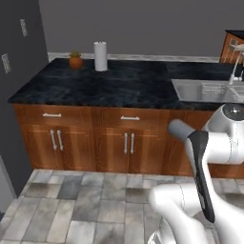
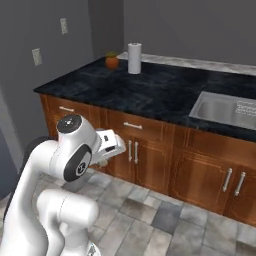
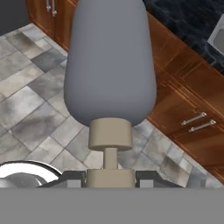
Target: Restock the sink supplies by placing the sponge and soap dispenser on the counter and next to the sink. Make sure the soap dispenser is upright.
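A pot [image 1: 75, 60] and paper roll [image 1: 100, 55] stand at the bench's [image 1: 114, 81] far left edge; the sink [image 1: 205, 90] lies right. The pincer [image 3: 110, 176] grips the soap dispenser [image 3: 110, 65] by its pump (over the floor). Carrying step: next, lift it over beside the sink, upright.

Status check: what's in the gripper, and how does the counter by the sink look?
Gripper shut on soap dispenser. Counter, sink ahead.

Grey soap dispenser [image 3: 110, 65] held, pump toward gripper [image 3: 110, 176].
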### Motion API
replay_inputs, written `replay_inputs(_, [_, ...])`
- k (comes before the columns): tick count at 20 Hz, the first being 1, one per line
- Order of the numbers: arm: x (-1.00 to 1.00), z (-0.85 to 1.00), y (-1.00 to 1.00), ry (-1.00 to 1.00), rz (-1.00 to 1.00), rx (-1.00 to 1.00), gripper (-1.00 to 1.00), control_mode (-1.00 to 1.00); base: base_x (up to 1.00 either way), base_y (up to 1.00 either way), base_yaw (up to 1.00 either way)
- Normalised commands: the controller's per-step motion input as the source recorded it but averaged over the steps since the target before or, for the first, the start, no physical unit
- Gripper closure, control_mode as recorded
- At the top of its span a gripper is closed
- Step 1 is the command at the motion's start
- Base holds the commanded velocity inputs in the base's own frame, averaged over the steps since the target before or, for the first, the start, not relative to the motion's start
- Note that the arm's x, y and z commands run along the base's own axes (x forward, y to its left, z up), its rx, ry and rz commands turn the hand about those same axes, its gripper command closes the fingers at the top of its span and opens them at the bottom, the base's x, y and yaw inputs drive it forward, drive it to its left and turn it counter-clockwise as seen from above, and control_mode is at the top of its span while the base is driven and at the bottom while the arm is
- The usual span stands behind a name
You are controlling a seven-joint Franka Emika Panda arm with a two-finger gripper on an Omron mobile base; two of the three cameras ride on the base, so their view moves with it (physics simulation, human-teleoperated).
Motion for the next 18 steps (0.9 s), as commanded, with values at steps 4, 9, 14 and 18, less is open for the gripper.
replay_inputs(4, [0.0, 0.0, 0.0, 0.0, 0.0, 0.0, 1.0, 1.0, 0.74, -0.65, 0.0])
replay_inputs(9, [0.0, 0.0, 0.0, 0.0, 0.0, 0.0, 1.0, 1.0, 0.7, -0.6, -0.02])
replay_inputs(14, [0.0, 0.0, 0.0, 0.0, 0.0, 0.0, 1.0, 1.0, 0.77, -0.32, -0.17])
replay_inputs(18, [0.0, 0.0, 0.0, 0.0, 0.0, 0.0, 1.0, 1.0, 0.76, -0.08, -0.27])
